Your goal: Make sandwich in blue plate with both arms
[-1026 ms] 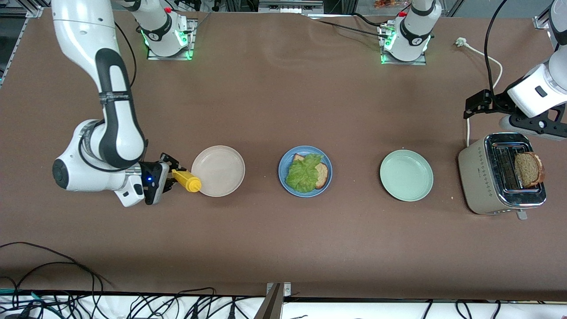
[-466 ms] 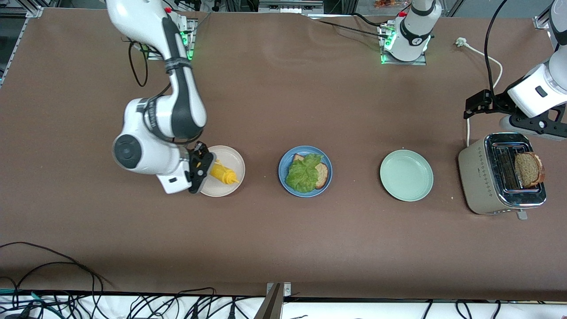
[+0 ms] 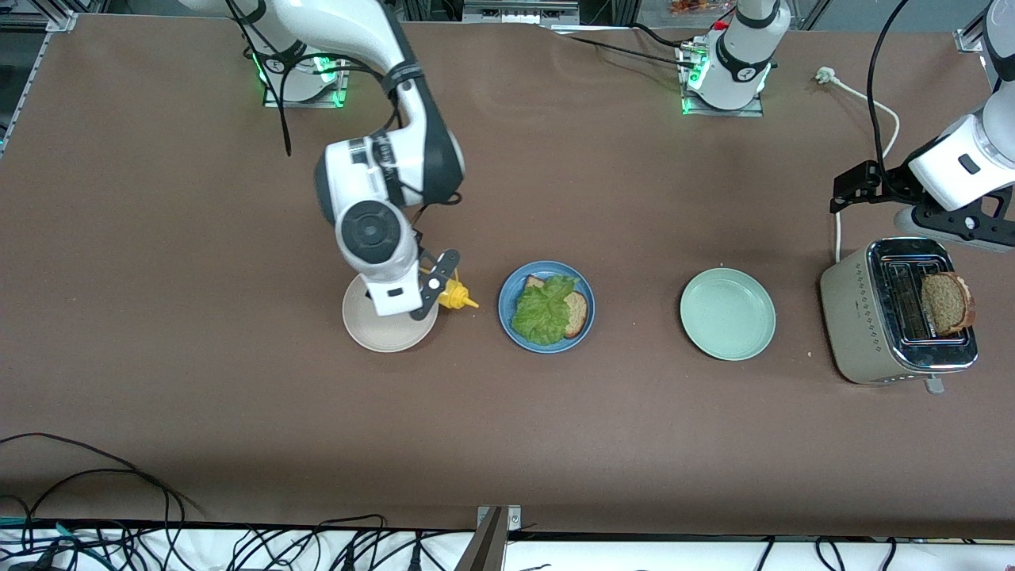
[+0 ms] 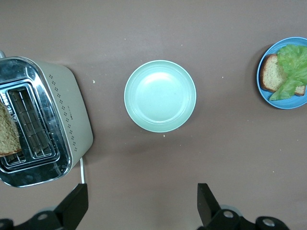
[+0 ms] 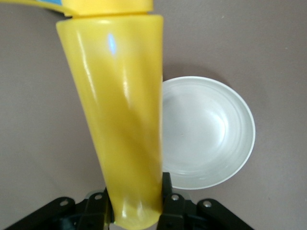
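The blue plate [image 3: 508,295] sits mid-table with a brown bread slice [image 3: 577,314] and a ruffled lettuce leaf [image 3: 542,312] on it. A second bread slice [image 3: 945,303] stands in the toaster [image 3: 860,317]. My right gripper [image 3: 440,287] is shut on a yellow squeeze bottle [image 3: 454,295]. It hangs over the beige plate's [image 3: 381,333] edge, nozzle toward the blue plate. The right wrist view shows the bottle [image 5: 124,129] between the right gripper's [image 5: 136,211] fingers. My left gripper [image 3: 852,186] waits open in the air beside the toaster. Its fingers [image 4: 76,206] are wide apart with nothing between them.
A pale mint-green plate [image 3: 727,314] lies bare between the blue plate and the toaster. A white power cord [image 3: 864,99] runs from the toaster toward the left arm's base. Loose cables hang along the table edge nearest the camera.
The right arm has swung the yellow bottle from outside the beige plate, across it, to the edge nearest the blue plate. The left arm has not moved.
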### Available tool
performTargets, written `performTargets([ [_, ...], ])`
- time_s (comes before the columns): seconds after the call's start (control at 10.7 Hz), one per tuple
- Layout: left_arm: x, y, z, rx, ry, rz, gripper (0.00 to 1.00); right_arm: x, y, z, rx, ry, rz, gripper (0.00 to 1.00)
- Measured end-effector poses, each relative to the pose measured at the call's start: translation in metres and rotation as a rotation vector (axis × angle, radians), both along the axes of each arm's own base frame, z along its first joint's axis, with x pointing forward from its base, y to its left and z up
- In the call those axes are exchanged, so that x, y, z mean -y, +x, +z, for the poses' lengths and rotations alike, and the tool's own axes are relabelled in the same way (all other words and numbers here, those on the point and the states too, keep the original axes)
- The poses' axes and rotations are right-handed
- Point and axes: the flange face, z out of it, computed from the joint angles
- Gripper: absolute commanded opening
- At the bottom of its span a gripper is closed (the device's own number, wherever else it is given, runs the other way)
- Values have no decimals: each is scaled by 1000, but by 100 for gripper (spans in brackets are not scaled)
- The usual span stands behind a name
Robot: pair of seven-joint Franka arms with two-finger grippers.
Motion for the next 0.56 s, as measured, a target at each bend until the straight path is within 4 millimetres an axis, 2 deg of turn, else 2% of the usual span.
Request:
performTargets([
  [0.19, 0, 0, 0, 0, 0, 0, 100, -44, -25, -6, 30, -135, 4, 0],
  [0.37, 0, 0, 0, 0, 0, 0, 100, -101, -62, -24, 76, -247, 14, 0],
  [0.56, 0, 0, 0, 0, 0, 0, 100, -134, -90, -47, 134, -365, 44, 0],
])
